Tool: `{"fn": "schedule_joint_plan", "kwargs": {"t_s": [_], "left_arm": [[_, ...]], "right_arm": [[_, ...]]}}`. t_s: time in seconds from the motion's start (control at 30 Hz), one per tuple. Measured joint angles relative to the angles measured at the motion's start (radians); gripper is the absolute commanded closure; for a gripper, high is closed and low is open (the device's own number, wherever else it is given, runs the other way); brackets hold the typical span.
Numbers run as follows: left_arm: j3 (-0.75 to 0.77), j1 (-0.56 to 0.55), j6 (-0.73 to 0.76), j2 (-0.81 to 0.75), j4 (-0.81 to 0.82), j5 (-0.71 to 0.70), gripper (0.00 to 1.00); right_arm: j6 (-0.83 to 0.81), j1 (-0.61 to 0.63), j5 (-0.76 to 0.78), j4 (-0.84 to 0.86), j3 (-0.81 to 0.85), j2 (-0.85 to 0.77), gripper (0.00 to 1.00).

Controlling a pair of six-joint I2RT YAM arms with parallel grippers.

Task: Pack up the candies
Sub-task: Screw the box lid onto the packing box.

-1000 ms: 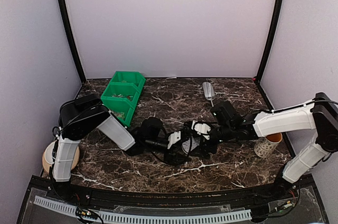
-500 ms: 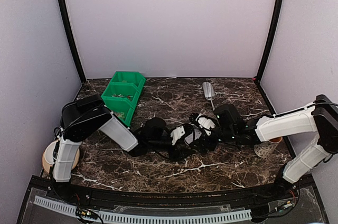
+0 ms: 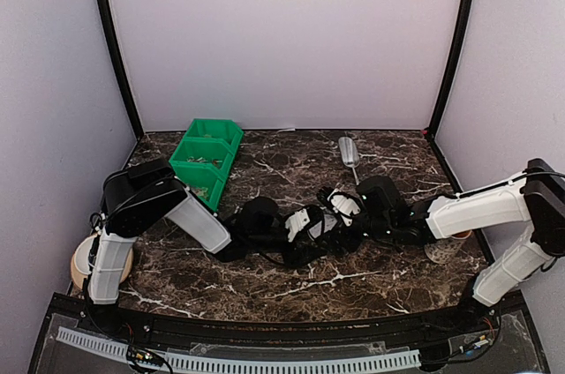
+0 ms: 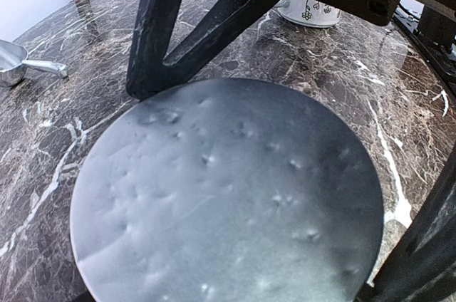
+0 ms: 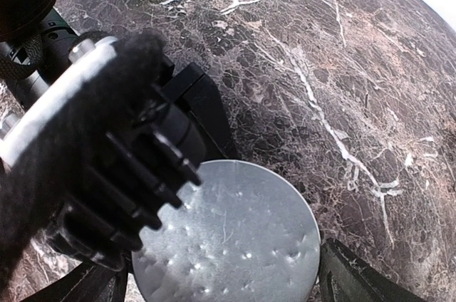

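Note:
A round tub with a dimpled silver-grey lid [image 4: 221, 195] sits mid-table between both grippers. In the top view it is hidden under them. My left gripper [image 4: 228, 280] is shut on the tub, one finger [image 4: 420, 259] against its rim. My right gripper [image 5: 221, 284] reaches in from the opposite side. It is open, with its fingers [image 5: 356, 280] standing either side of the lid [image 5: 235, 238]. In the top view the left gripper [image 3: 305, 231] and right gripper [image 3: 335, 215] meet head on. Tiny candies [image 3: 205, 160] lie in the green bin [image 3: 190, 146].
A metal scoop [image 3: 349, 152] lies at the back middle and shows in the left wrist view [image 4: 18, 60]. A white patterned mug [image 3: 446, 249] stands behind my right forearm. A round tan object [image 3: 81, 268] sits by the left arm's base.
My right gripper has turned and straddles the tub in the left gripper. The left gripper shifted slightly toward the back. The right jaws widened a little.

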Motion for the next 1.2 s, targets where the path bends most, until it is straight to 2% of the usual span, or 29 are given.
{"fn": "schedule_joint_plan", "kwargs": {"t_s": [0.7, 0.93, 1.2], "left_arm": [[-0.005, 0.004, -0.006, 0.0, 0.009, 0.005, 0.47], [-0.006, 0.036, -0.017, 0.0, 0.011, -0.021, 0.47], [-0.019, 0.042, 0.001, -0.018, -0.019, -0.014, 0.47]], "right_arm": [[0.016, 0.023, 0.013, -0.053, -0.043, -0.084, 0.08], [0.023, 0.053, -0.061, -0.111, -0.057, -0.125, 0.08], [0.034, 0.056, -0.066, -0.191, -0.054, -0.201, 0.02]]}}
